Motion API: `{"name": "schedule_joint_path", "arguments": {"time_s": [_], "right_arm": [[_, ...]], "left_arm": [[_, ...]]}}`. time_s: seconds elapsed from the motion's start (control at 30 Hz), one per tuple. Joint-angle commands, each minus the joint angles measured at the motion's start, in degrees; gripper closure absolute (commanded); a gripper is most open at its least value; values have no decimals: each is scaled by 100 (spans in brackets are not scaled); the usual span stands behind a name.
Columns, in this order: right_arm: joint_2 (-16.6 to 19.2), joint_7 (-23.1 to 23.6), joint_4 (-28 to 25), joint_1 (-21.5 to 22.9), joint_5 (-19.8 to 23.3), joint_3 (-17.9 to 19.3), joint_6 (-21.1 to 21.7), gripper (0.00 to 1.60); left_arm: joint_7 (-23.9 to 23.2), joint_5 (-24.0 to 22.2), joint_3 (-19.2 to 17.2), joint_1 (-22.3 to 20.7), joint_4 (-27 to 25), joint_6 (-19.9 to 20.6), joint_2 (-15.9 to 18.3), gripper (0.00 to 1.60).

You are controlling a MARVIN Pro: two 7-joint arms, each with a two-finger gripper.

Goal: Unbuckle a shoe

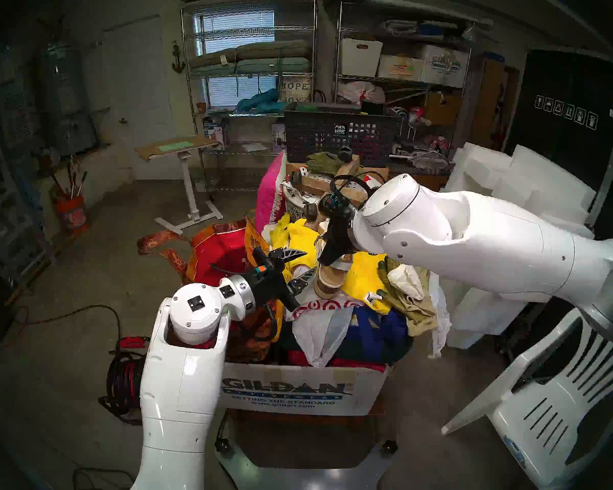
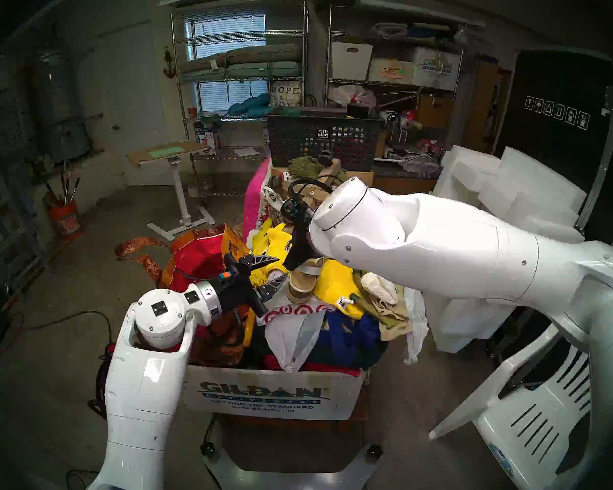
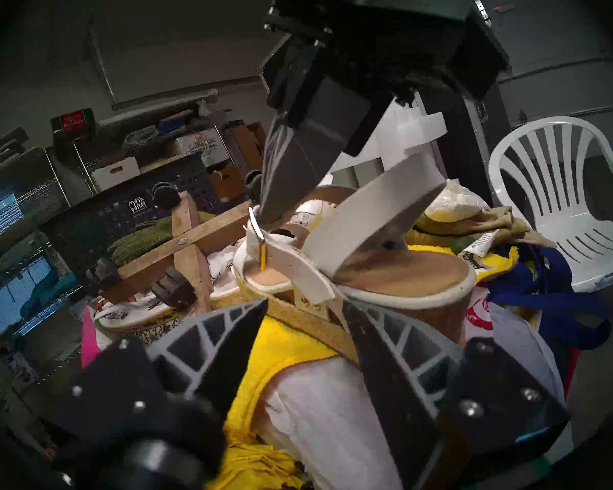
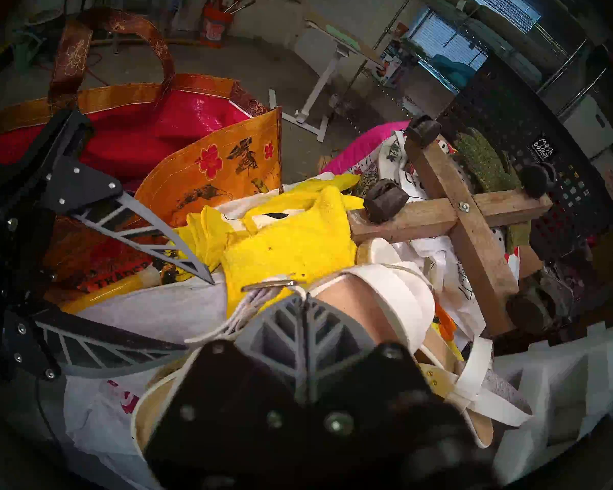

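The shoe (image 1: 328, 282) is a platform sandal with white straps, a tan footbed and a woven sole, lying on yellow cloth on top of a heaped box. From above, my right gripper (image 3: 262, 215) comes down onto the shoe (image 3: 404, 277). It is shut on the thin ankle strap (image 3: 287, 263), right at the metal buckle (image 3: 255, 227). The right wrist view shows that buckle (image 4: 268, 285) just past the closed right gripper (image 4: 303, 294). My left gripper (image 1: 299, 266) is open beside the shoe's left side. Its fingers (image 3: 379, 337) stop short of the shoe and hold nothing.
A Gildan cardboard box (image 1: 298, 390) holds the pile of cloth and bags. A red and orange tote bag (image 1: 223, 252) stands to the left. Behind are a wooden cross frame with casters (image 4: 468, 224) and a black mesh basket (image 1: 337, 135). A white plastic chair (image 1: 545, 390) stands at right.
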Motion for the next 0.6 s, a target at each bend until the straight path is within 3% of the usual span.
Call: {"name": "schedule_joint_path", "arguments": {"time_s": [0.0, 0.13, 0.57], "right_arm": [[16, -45, -50, 93, 39, 131, -12, 150], [20, -62, -68, 88, 63, 141, 3, 150], [33, -136, -97, 74, 110, 145, -30, 150]], "left_arm": [[142, -21, 31, -94, -13, -60, -35, 64], [154, -76, 65, -82, -61, -6, -32, 56], [331, -114, 139, -125, -69, 50, -36, 55]]}}
